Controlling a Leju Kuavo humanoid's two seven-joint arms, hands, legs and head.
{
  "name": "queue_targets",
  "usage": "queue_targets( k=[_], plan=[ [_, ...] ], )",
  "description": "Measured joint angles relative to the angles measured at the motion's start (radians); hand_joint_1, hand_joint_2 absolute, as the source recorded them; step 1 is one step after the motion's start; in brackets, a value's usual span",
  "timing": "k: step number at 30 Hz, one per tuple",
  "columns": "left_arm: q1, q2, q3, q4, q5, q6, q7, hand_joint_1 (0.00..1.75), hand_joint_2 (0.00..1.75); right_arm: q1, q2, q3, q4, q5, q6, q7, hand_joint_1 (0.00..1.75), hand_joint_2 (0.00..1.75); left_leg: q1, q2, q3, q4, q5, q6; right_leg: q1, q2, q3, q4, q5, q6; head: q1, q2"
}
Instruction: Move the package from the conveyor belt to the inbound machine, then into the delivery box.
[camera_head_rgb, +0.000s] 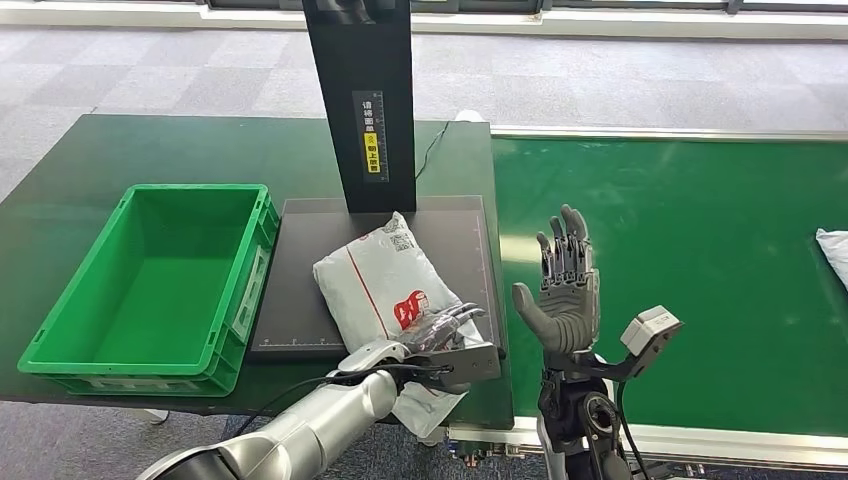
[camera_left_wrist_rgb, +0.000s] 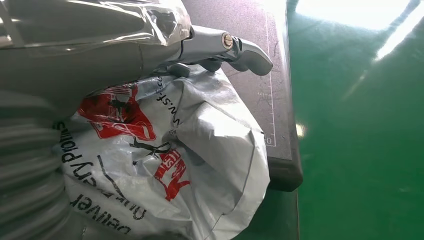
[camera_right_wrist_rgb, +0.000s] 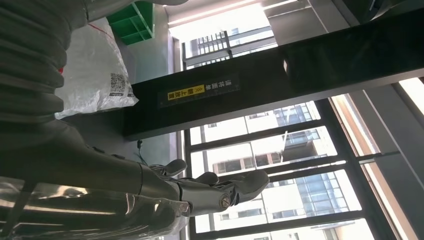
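Head view: green box (camera_head_rgb: 150, 290) holds nothing; left hand (camera_head_rgb: 447, 335) grips package (camera_head_rgb: 385, 275); right hand (camera_head_rgb: 562, 290) spread, holding nothing.

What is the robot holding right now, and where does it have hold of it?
Its left hand grips the white package at the end nearest the robot, the rest lying on the black scanner plate. Its right hand is raised, open and empty.

The package (camera_head_rgb: 385, 275), a white crinkled plastic mailer with red printing and a QR label, lies flat on the inbound machine (camera_head_rgb: 460, 225), its near end overhanging the dark platform, apparently under the left hand (camera_head_rgb: 450, 330). The green delivery box (camera_head_rgb: 60, 345) sits beside the platform.
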Motion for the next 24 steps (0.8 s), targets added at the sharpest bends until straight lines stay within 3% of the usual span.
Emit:
queue_targets(
  k=[6, 7, 11, 12, 24],
  plan=[
    [-0.002, -0.001, -0.008, 0.0, -0.002, -0.001, 0.002, 0.0, 1.75, -0.007, 0.0, 0.003, 0.0, 0.0, 0.0, 0.0, 0.0, 1.75, 0.0, 0.0, -0.001, 0.0, 0.001, 0.0, 0.0, 0.0, 0.0, 0.0, 0.0, 0.0, 0.0, 0.0],
    [-0.002, -0.001, -0.008, 0.0, -0.002, -0.001, 0.003, 0.07, 1.75, -0.008, 0.0, 0.003, 0.0, 0.0, 0.0, 0.0, 0.0, 1.75, 0.0, 0.0, -0.001, 0.0, 0.001, 0.0, 0.0, 0.0, 0.0, 0.0, 0.0, 0.0, 0.0, 0.0],
    [-0.002, 0.0, -0.008, 0.001, -0.003, -0.002, 0.004, 1.68, 1.75, -0.009, 0.0, 0.003, 0.001, 0.0, -0.001, 0.0, 0.0, 1.75, 0.0, 0.0, 0.0, 0.0, 0.0, 0.0, 0.0, 0.0, 0.0, 0.0, 0.0, 0.0, 0.0, 0.0],
    [-0.001, 0.001, -0.009, 0.002, -0.004, -0.003, 0.004, 1.75, 1.75, -0.009, 0.0, 0.003, 0.002, 0.0, -0.001, 0.0, 0.0, 1.75, 0.0, 0.0, 0.001, 0.0, 0.0, 0.0, 0.0, 0.0, 0.001, 0.0, 0.0, 0.0, 0.0, 0.0],
    [-0.012, 0.002, -0.003, 0.004, -0.002, 0.013, -0.015, 1.75, 1.75, -0.026, 0.001, 0.015, 0.004, 0.002, -0.018, 0.001, 0.0, 1.75, 0.0, -0.001, 0.0, 0.0, 0.001, 0.0, 0.0, -0.001, 0.001, 0.0, -0.001, 0.0, 0.0, 0.0]
  ],
)
